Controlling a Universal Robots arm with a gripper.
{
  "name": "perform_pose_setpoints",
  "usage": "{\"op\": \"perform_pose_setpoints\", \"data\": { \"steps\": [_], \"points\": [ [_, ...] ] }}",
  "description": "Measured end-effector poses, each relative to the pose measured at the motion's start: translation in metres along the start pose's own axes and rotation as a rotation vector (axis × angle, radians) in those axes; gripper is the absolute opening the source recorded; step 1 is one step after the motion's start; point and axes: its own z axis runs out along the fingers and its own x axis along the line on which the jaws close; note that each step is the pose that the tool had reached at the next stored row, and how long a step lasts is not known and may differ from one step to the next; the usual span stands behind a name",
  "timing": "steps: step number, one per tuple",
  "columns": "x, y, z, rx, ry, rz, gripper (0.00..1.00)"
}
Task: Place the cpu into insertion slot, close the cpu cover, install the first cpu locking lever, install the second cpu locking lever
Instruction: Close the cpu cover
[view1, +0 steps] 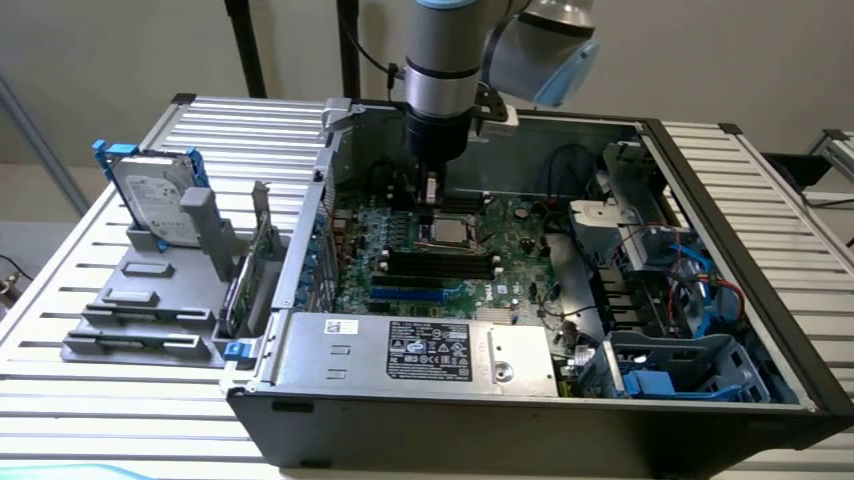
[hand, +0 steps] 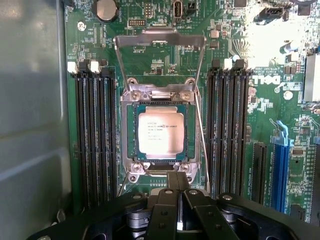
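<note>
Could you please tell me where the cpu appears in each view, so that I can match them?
Exterior view: the cpu lies in the insertion slot on the green board, below the arm.
Wrist view: the cpu lies between two banks of slots.
Shared landmark: the black memory slots beside it.

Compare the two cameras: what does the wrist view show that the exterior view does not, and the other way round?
The wrist view adds close detail: printing on the cpu, which sits in the insertion slot, and the cpu cover standing open. The exterior view adds the surroundings: the arm, the computer case, the power supply, and a hard drive beside the case on the slatted table. Both share the shut gripper near the slot, the green board and the black memory slots.
</note>
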Motion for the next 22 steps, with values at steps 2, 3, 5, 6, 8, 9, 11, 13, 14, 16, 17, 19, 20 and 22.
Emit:
{"op": "perform_pose_setpoints", "data": {
  "steps": [2,3,5,6,8,9,11,13,14,16,17,19,20,22],
  "points": [
    [0.000,0.0072,-0.0028,0.0038,-0.0001,0.000,0.11],
    [0.000,0.0111,-0.0044,0.0063,-0.0001,0.000,0.11],
    [0.001,0.0194,-0.0075,0.0107,-0.0001,0.000,0.11],
    [0.001,0.0239,-0.0092,0.0131,-0.0003,0.000,0.11],
    [0.001,0.0332,-0.0129,0.0176,-0.0004,0.000,0.11],
    [0.001,0.0377,-0.0147,0.0194,-0.0003,0.000,0.11],
    [0.001,0.0466,-0.0189,0.0229,-0.0006,0.000,0.11],
    [0.002,0.0555,-0.0243,0.0261,-0.0006,0.000,0.11],
    [0.002,0.0603,-0.0273,0.0278,-0.0008,0.000,0.11],
    [0.002,0.0694,-0.0331,0.0309,-0.0007,0.000,0.11],
    [0.002,0.0738,-0.0358,0.0324,-0.0009,0.000,0.11],
    [0.003,0.0827,-0.0406,0.0351,-0.0009,0.000,0.11],
    [0.003,0.0874,-0.0427,0.0363,-0.0009,0.000,0.11],
    [0.003,0.0963,-0.0451,0.0378,-0.0009,0.000,0.11]
  ]
}}
